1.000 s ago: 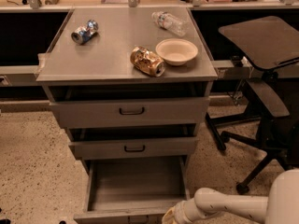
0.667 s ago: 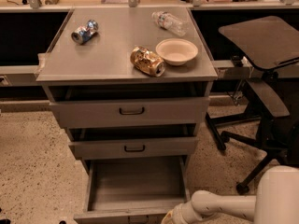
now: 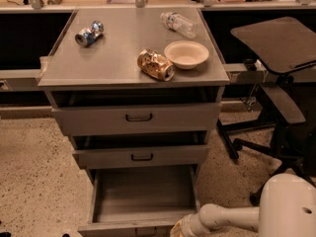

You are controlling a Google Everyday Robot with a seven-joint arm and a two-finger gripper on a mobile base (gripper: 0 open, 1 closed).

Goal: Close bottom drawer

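Observation:
The bottom drawer [image 3: 143,194] of the grey cabinet is pulled far out, and its empty grey inside shows. Its front panel [image 3: 123,228] lies at the lower edge of the camera view. My gripper [image 3: 178,229] is at the bottom edge, in front of the right part of the drawer's front panel, at the end of my white arm [image 3: 232,216]. The mid drawer [image 3: 142,156] and the top drawer [image 3: 138,117] above stand slightly out.
On the cabinet top [image 3: 113,58] lie a crushed blue can [image 3: 89,33], a gold can [image 3: 155,64], a white bowl [image 3: 186,54] and a plastic bottle [image 3: 178,23]. A black office chair [image 3: 276,83] stands right. The floor [image 3: 34,172] is speckled.
My arm has shifted slightly, its white body now lower right in view. The gripper stays by the drawer's front right corner. The drawer has not visibly moved.

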